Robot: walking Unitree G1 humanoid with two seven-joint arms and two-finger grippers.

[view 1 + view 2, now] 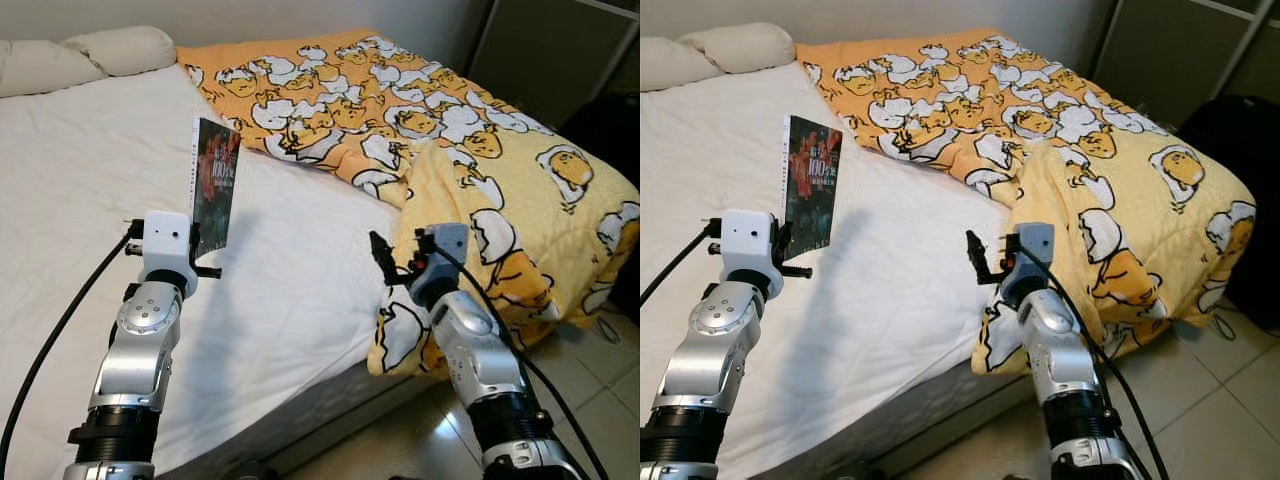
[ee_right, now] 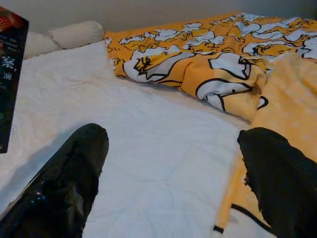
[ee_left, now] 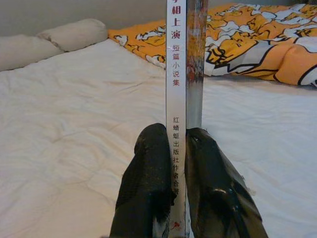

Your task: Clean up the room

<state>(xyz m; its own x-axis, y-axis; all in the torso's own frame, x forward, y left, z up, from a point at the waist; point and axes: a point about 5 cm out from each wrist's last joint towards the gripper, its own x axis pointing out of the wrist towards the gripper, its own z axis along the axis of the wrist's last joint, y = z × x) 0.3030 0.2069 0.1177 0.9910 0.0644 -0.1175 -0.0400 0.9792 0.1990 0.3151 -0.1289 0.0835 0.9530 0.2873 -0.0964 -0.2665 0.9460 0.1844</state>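
My left gripper (image 1: 208, 250) is shut on a thin book (image 1: 214, 184) with a dark red cover and a white spine, held upright above the white bed sheet (image 1: 90, 180). In the left wrist view the two black fingers (image 3: 148, 193) pinch the book (image 3: 177, 74) by its spine. My right gripper (image 1: 385, 262) hangs open over the bed's near edge, beside the folded corner of the orange blanket (image 1: 470, 160). Nothing lies between its fingers (image 2: 64, 183) in the right wrist view, where the book (image 2: 10, 74) shows at the edge.
The orange blanket with a white and yellow cartoon print covers the bed's right half and hangs over its corner (image 1: 1110, 270). Two cream pillows (image 1: 80, 55) lie at the head. A dark bag (image 1: 1240, 150) stands on the tiled floor (image 1: 600, 390) at the right.
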